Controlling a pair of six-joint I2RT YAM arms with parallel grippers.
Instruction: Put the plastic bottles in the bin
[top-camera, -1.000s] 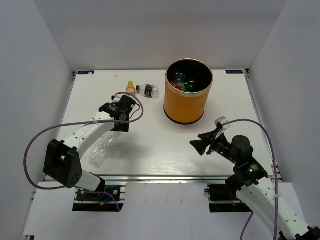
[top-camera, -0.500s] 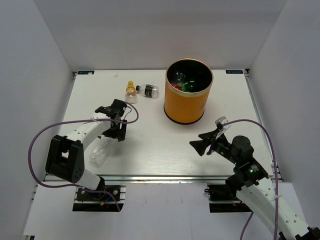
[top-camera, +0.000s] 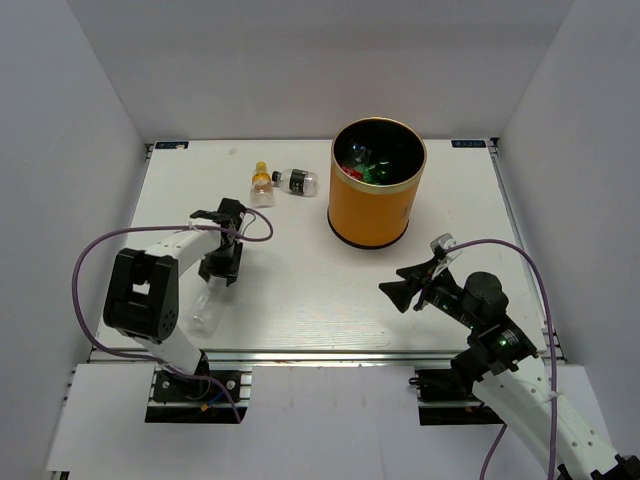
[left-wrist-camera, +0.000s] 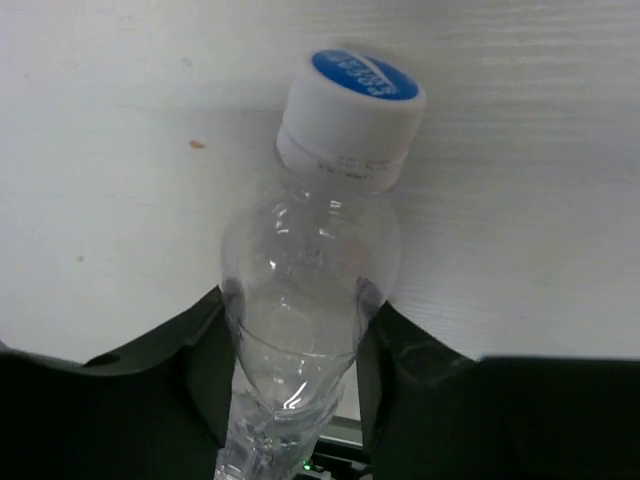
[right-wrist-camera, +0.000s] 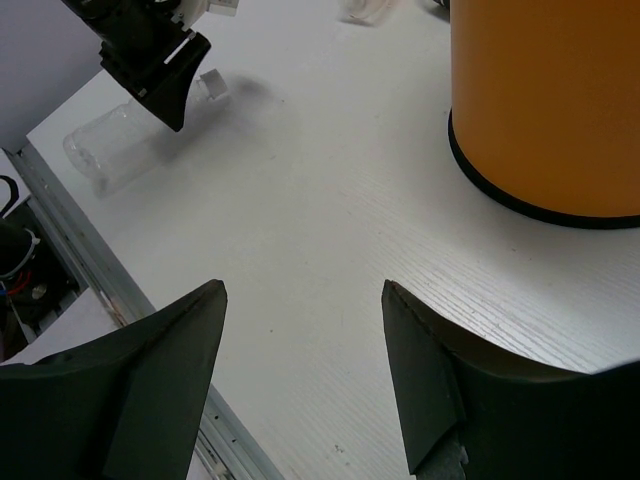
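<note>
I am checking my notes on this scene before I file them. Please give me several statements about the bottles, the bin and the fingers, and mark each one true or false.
1. The bin stands upright with things inside. True.
2. The right fingers hold a bottle. False: they are apart, with nothing between them.
3. A clear bottle lies between the left fingers. True.
4. That bottle has a red cap. False: its cap is white with a blue top.
5. No bottle lies near the bin. False: an orange bottle and a dark-labelled bottle lie to its left in the top view.
</note>
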